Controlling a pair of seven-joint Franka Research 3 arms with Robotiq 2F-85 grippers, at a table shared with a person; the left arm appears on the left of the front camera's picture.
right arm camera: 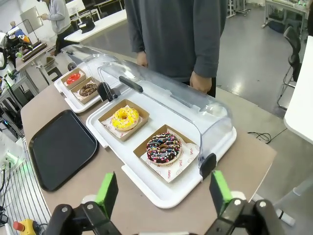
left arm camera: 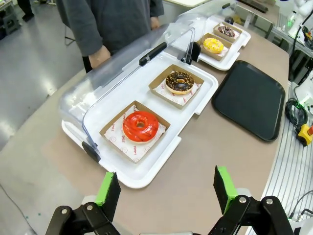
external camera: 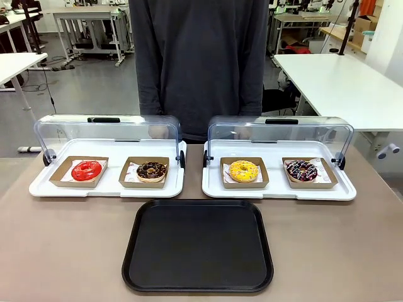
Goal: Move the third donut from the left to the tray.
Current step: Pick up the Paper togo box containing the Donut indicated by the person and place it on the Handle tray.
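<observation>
Because the yellow donut (external camera: 244, 170) sits in the right-hand white case (external camera: 277, 194), just beyond the black tray (external camera: 198, 245), we rate the right pincer (right arm camera: 164, 193) nearer: the donut lies ahead-left of it. That pincer and the left pincer (left arm camera: 166, 190) stand wide open, empty.

Toward the far edge of the brown tabletop (external camera: 63, 251), a left white tray (external camera: 38, 189) holds a red donut (external camera: 86, 170) and a chocolate donut (external camera: 152, 170). A right white tray (external camera: 343, 192) holds a sprinkled chocolate donut (external camera: 301, 170). Both clear lids (external camera: 107, 132) are raised. A person (external camera: 198, 56) in grey stands behind that edge.
</observation>
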